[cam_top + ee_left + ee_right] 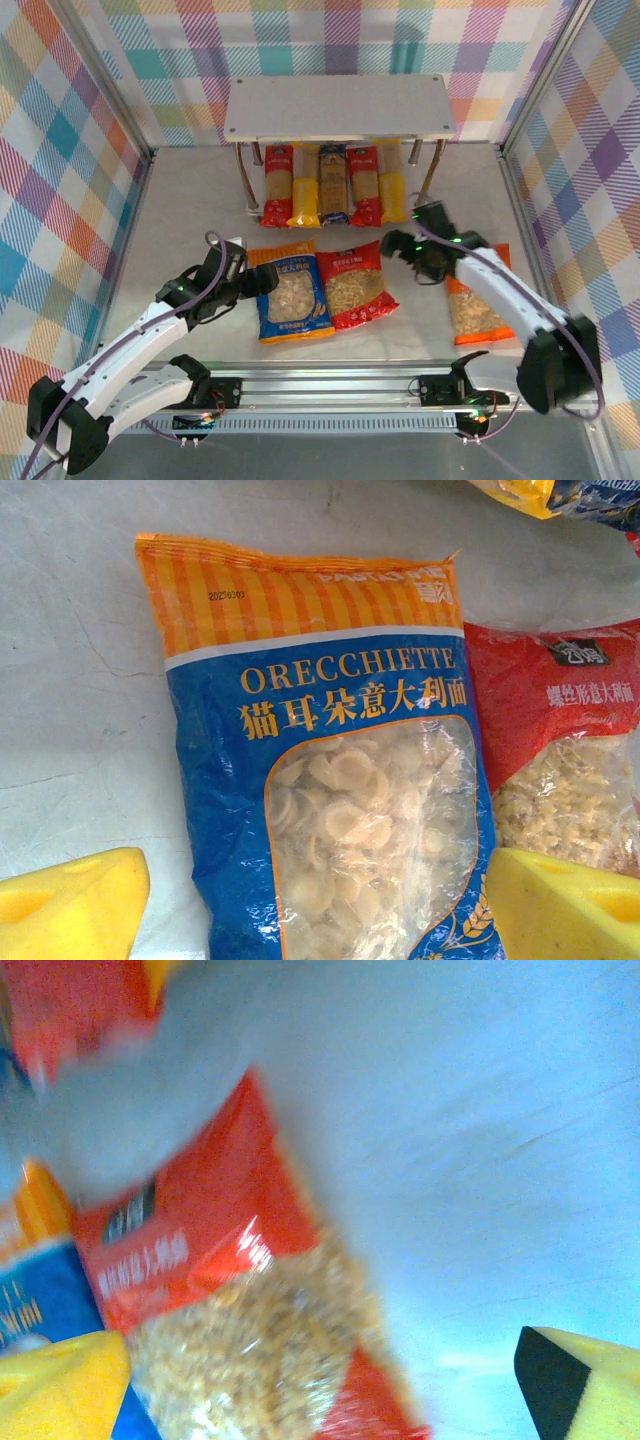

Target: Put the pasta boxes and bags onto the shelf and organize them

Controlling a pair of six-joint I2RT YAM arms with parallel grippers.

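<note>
The shelf (338,105) stands at the far middle of the table (190,200). Tucked under its top lie 5 long packs (333,185) side by side. From the left they are red, yellow, dark, red, yellow, and their near ends reach out past the front edge. The 3 bags lie flat on the table nearer the arms. The blue bag (292,300) and the red bag (357,285) touch edge to edge. The orange bag (475,310) lies apart on the right, partly under the right arm.

The left gripper (262,280) sits at the blue bag's left edge, jaws wide apart and clamped on nothing. The right gripper (395,243) hangs by the red bag's far right corner, jaws equally wide and empty.

The left wrist view adds the blue bag's orange striped top, the word ORECCHIETTE and round pasta behind its clear window, with a yellow pad (70,900) on either side. The right wrist view is blurred. It shows short pasta in the red bag's window and a corner of the blue bag.
</note>
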